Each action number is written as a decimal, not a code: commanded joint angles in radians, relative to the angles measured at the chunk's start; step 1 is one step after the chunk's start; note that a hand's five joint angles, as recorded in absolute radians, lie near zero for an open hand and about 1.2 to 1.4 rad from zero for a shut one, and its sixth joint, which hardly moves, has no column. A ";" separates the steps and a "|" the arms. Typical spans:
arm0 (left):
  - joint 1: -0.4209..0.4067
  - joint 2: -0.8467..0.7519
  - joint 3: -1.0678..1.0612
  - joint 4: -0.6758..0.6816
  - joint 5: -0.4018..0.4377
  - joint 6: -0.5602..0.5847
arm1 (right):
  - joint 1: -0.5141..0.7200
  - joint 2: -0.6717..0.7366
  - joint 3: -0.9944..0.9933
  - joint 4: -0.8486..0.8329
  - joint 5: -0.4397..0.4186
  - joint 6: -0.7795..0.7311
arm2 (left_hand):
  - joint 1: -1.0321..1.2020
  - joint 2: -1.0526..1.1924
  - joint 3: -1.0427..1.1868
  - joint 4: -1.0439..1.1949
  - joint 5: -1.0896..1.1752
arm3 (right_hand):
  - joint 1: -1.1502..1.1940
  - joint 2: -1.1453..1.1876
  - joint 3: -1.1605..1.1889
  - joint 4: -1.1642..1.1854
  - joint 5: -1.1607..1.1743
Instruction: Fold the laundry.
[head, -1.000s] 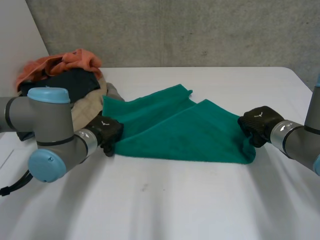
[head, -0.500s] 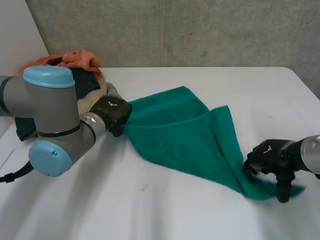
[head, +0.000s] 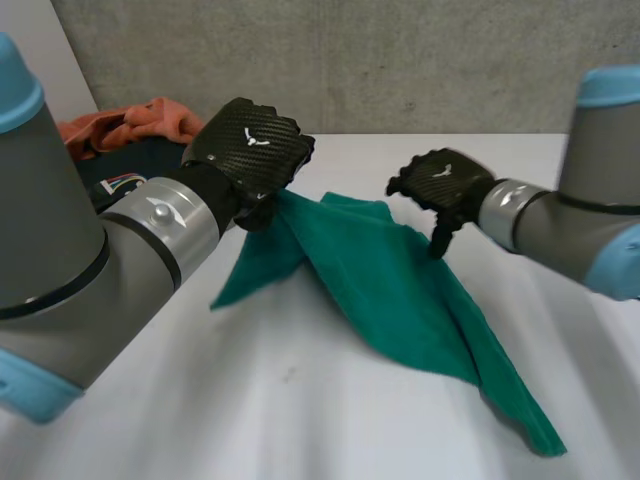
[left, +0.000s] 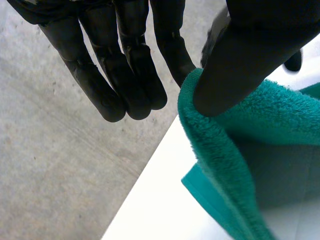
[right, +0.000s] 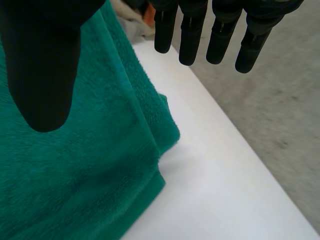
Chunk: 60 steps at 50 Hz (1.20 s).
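A green towel (head: 400, 290) hangs from my left hand (head: 250, 150), which is raised above the table's back left. From there it slopes down, and its far end trails on the table at the front right. In the left wrist view the thumb (left: 240, 65) pinches the towel's edge (left: 215, 145) against a finger. My right hand (head: 445, 185) hovers over the towel's upper fold, to the right of the left hand. It is open and holds nothing. In the right wrist view its fingers (right: 192, 35) are straight and stand apart from the thumb, with the towel (right: 75, 175) beneath.
A pile of laundry lies at the back left, with an orange cloth (head: 130, 120) on top of a dark one (head: 130, 165). The white table (head: 300, 400) has bare room in front. Its edge and the grey floor (right: 280, 125) lie beyond my right fingertips.
My left hand closed on the towel's left edge and lifted it high. My right hand let go of the right corner, opened, and rose over the towel. The towel now hangs instead of lying flat.
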 joint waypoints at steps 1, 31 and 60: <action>-0.015 0.020 -0.054 0.054 -0.011 0.043 | 0.040 0.225 -0.141 -0.011 -0.021 -0.011 | 0.233 0.200 0.208 0.201 0.234 | 0.041 0.025 0.066 0.062 0.070; 0.018 -0.089 0.277 0.157 -0.227 -0.094 | -0.022 -0.081 -0.306 -0.492 0.265 0.151 | 0.233 0.200 0.208 0.201 0.234 | 1.043 1.027 1.067 1.064 1.071; -0.033 -0.434 0.020 0.163 -0.143 -0.040 | -0.231 -0.208 0.620 -0.391 0.019 0.067 | -0.355 -0.388 -0.380 -0.387 -0.354 | 1.043 1.027 1.067 1.064 1.071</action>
